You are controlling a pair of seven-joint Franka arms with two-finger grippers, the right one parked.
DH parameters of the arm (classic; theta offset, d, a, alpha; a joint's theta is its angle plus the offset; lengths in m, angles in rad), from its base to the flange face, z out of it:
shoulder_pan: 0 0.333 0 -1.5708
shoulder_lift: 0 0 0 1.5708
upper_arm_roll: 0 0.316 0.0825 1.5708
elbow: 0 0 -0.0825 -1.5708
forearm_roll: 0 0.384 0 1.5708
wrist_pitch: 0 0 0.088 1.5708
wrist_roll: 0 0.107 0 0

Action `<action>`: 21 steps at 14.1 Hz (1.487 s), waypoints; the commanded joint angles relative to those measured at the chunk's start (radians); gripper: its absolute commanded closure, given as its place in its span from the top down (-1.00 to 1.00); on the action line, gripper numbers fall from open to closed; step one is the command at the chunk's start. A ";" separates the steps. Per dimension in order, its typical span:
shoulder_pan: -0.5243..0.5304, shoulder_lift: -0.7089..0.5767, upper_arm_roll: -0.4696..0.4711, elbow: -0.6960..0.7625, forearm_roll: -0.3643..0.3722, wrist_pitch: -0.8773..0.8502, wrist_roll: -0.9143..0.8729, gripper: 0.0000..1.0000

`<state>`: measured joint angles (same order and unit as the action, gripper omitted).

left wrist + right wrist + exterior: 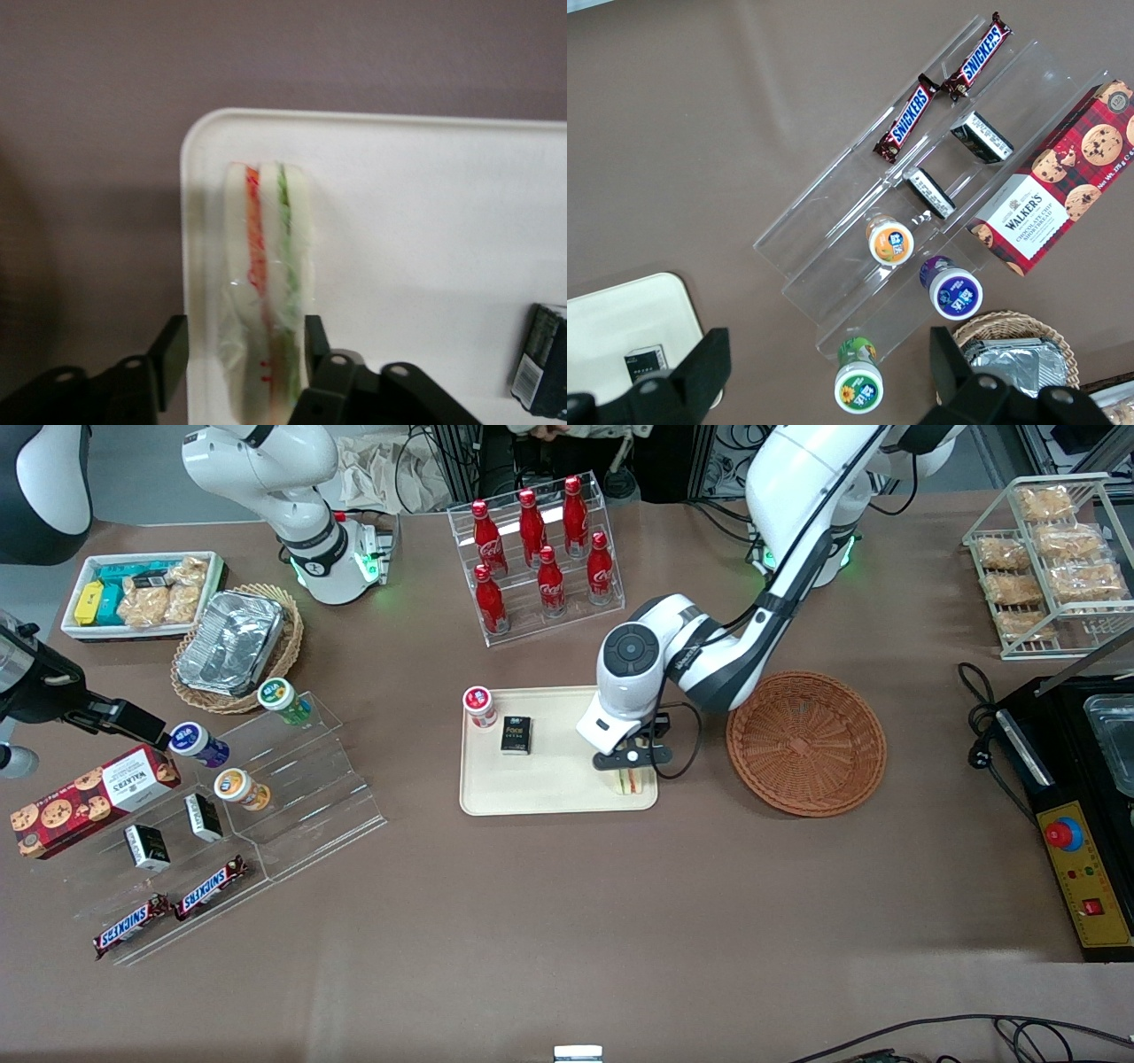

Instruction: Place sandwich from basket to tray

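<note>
Your gripper (631,766) sits low over the tray's (549,788) corner in the front view, with the sandwich (630,782) right under it and the basket (806,742) beside it. From the wrist, your fingers (170,359) are apart around the sandwich (266,283), not squeezing it.

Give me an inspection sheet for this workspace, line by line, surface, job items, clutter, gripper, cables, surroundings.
Surface: brown table.
Job's things: sandwich on edge in the tray corner; basket holds nothing.
Clutter: capped jar and black box on tray; cola rack.
Gripper: left gripper over tray corner, fingers open astride sandwich.
Cables: black cable looping between tray and basket.
Surroundings: snack rack.
</note>
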<state>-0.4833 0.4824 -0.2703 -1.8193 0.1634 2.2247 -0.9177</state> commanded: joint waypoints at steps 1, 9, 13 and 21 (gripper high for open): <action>0.034 -0.128 0.023 0.000 0.016 -0.106 0.014 0.97; 0.267 -0.367 0.022 0.003 0.001 -0.329 0.353 0.97; 0.368 -0.470 0.022 0.003 -0.007 -0.430 0.506 0.97; 0.548 -0.585 0.023 0.047 -0.076 -0.591 0.778 0.98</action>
<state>0.0160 -0.0878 -0.2349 -1.7949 0.1346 1.6810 -0.1741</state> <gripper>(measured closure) 0.009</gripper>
